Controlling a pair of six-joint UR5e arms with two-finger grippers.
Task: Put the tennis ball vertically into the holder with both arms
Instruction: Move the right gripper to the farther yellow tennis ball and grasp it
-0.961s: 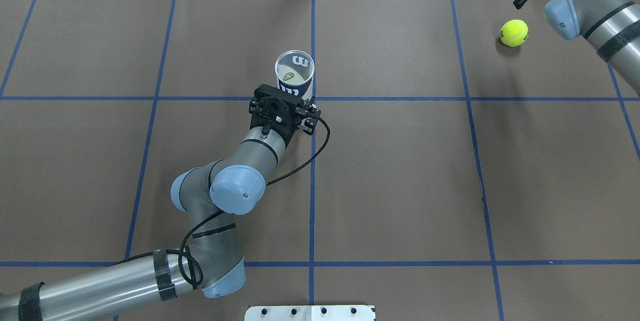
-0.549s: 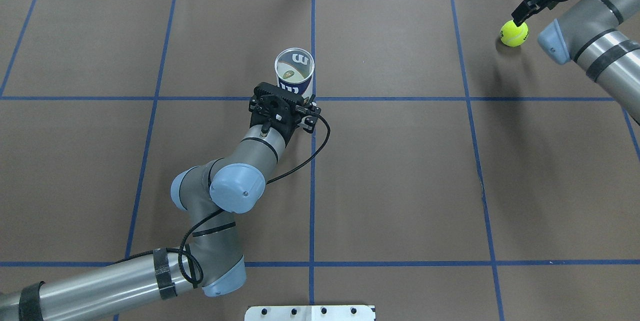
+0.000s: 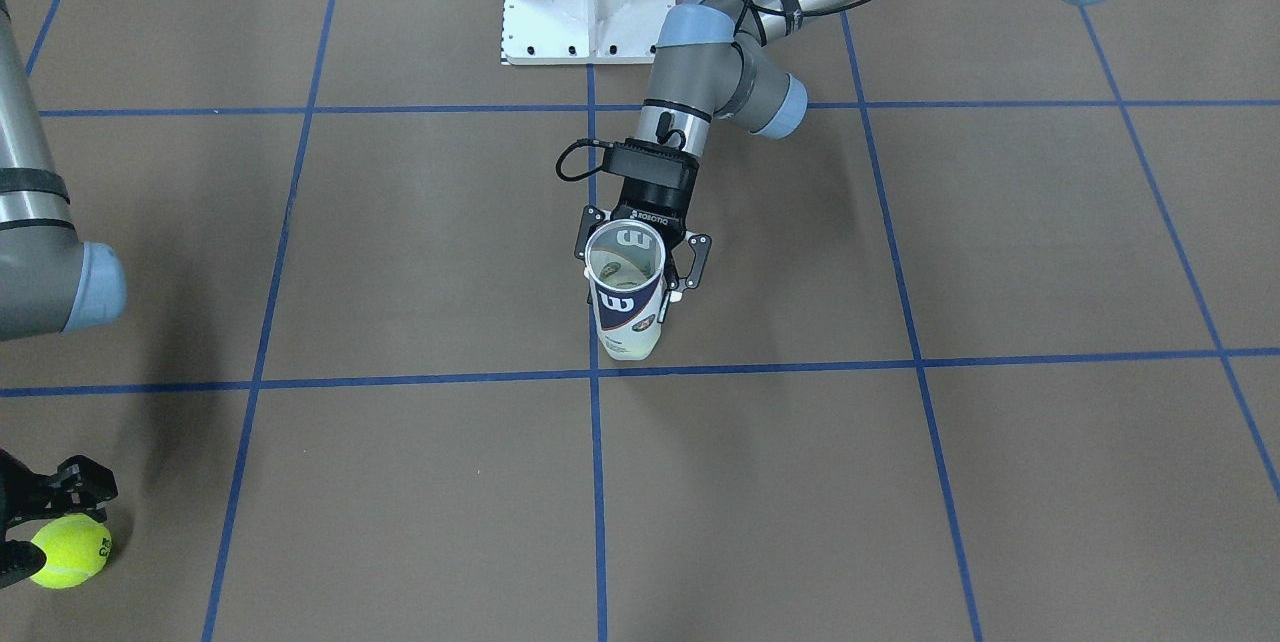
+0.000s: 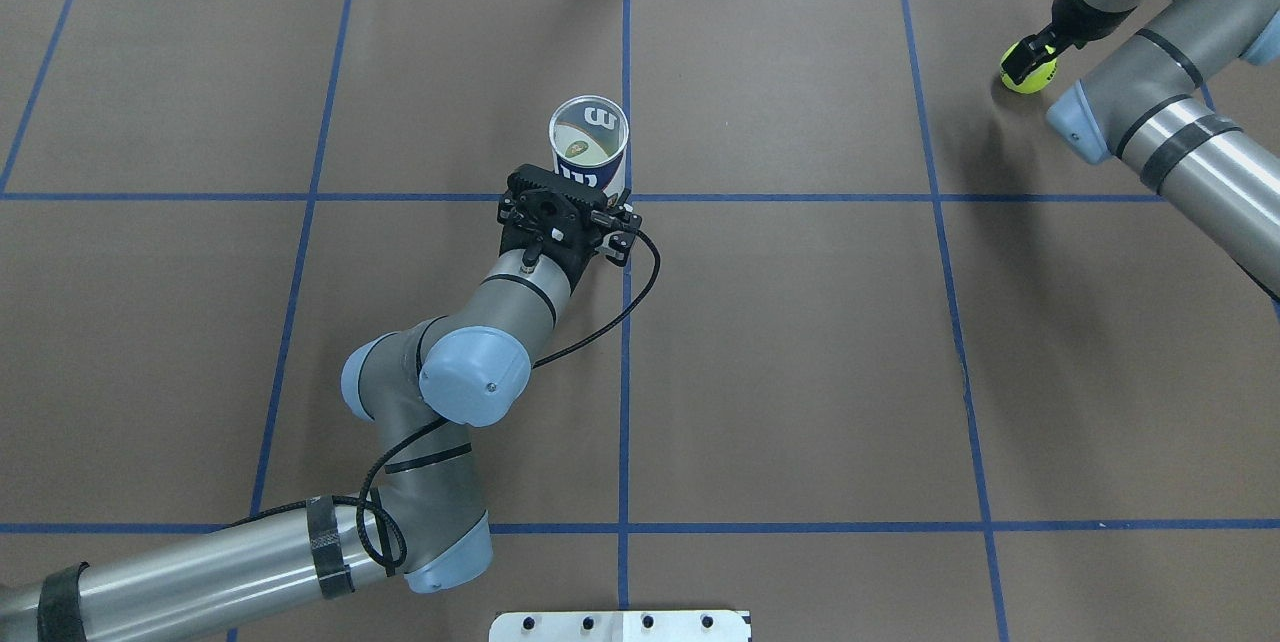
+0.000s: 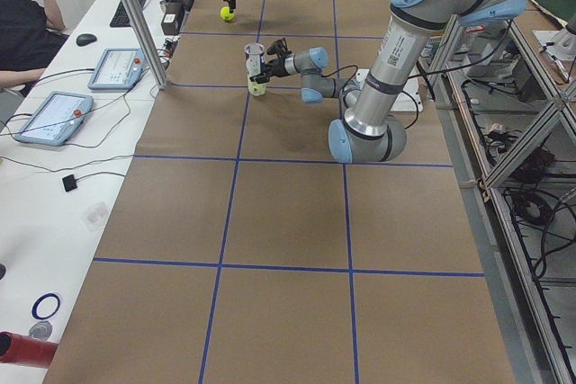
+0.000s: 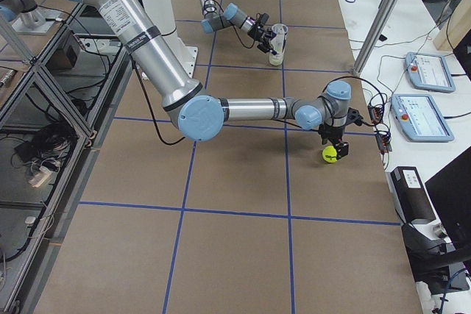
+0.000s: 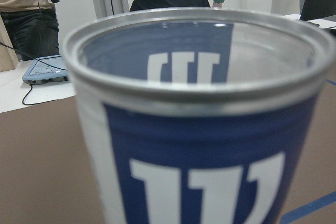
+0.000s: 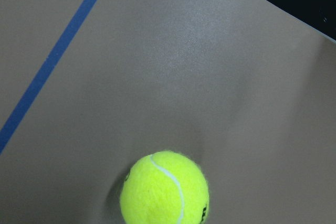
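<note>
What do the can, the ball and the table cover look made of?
The can: clear glossy plastic, apparently, see-through where unlabelled; silvery rim, perhaps metal. The ball: fuzzy yellow felt, white seam. The table cover: matte brown paper, it seems, taped with blue lines.

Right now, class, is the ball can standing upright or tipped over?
Upright: the holder stands on its base, open rim facing up.

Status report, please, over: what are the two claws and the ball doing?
Left gripper shut on upright holder. Right gripper open, straddling tennis ball on table. Ball not yet lifted. No obstacle seen between them.
</note>
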